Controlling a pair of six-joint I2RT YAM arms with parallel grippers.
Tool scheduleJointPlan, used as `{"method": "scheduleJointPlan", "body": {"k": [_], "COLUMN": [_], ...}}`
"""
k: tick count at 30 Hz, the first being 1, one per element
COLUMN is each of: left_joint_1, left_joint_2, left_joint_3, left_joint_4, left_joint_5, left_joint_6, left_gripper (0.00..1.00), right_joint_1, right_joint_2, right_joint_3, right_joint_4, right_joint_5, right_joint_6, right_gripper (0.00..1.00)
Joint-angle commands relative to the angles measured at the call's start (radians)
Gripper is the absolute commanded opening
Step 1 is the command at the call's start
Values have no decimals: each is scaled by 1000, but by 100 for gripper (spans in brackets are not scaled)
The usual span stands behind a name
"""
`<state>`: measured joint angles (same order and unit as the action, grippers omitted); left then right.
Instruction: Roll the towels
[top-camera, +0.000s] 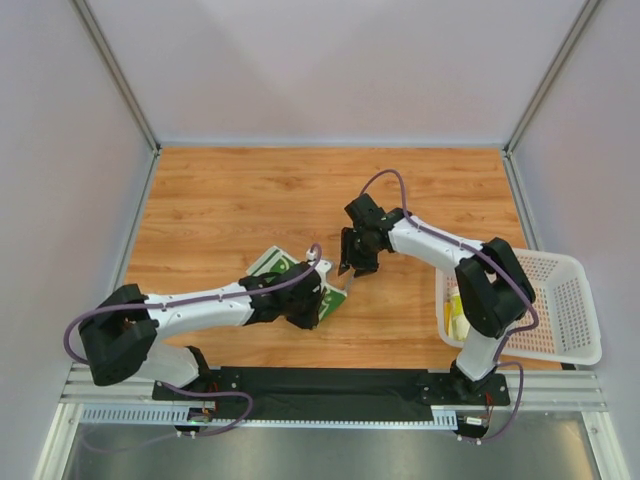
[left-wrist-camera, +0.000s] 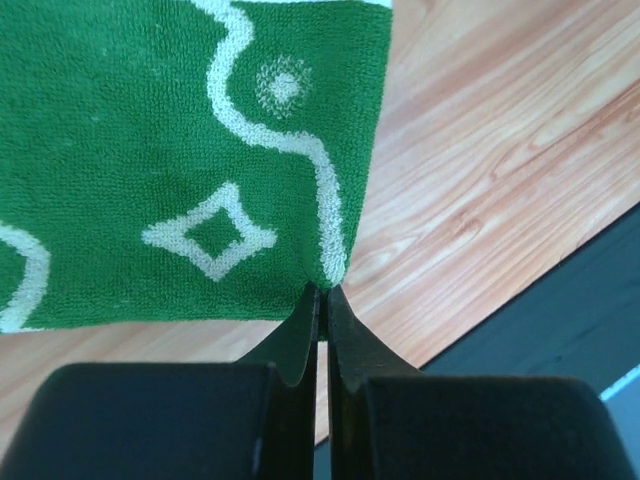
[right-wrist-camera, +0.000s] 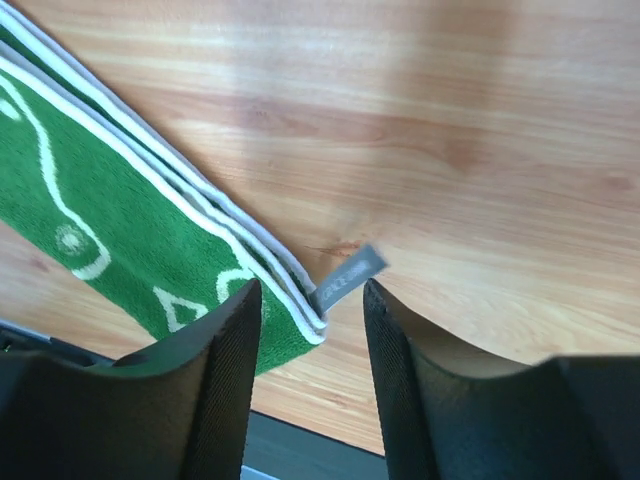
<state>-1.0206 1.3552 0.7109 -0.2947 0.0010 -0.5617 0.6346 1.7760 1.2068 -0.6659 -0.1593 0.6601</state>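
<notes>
the dark green towel with cream swirls is near the middle of the desk, toward the near edge, folded so its white-edged layers stack up. the left tool is pinched tight on one edge of it, fingers basically together with cloth caught between. the right tool hangs at the towel's right-hand corner, spread wide and gripping nothing, with a little grey label poking out between its fingers. the pale yellow towel is in the white perforated basket at the right edge, well apart from the green one.
</notes>
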Motion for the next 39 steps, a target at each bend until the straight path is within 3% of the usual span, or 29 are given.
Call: {"method": "scheduleJointPlan", "body": {"k": [1,9,20,30,39], "left_joint_1": [-3,7,114,220,307], "left_joint_2": [41,78,42,4,-7], "left_joint_3": [67,151,95,6,-79], "left_joint_4": [-40,-110,-84,-86,-50], "left_joint_5": [73,125,235,255,271], "left_joint_6": [-55,-156,-364,-449,-489], "left_gripper": [0,0,0,0,0], "right_joint_1": [-12,-67,-72,-67,-1], "right_joint_2": [-69,-142,-250,-319,-397], "right_joint_3": [80,134,105,65,-88], "right_joint_4": [-79,-164,-179,-147,43], "right_joint_5": [122,221,175,70,-138], "right_joint_6": [-65,-114,-125,-142,-200], "right_gripper": [48,48,46,43,40]}}
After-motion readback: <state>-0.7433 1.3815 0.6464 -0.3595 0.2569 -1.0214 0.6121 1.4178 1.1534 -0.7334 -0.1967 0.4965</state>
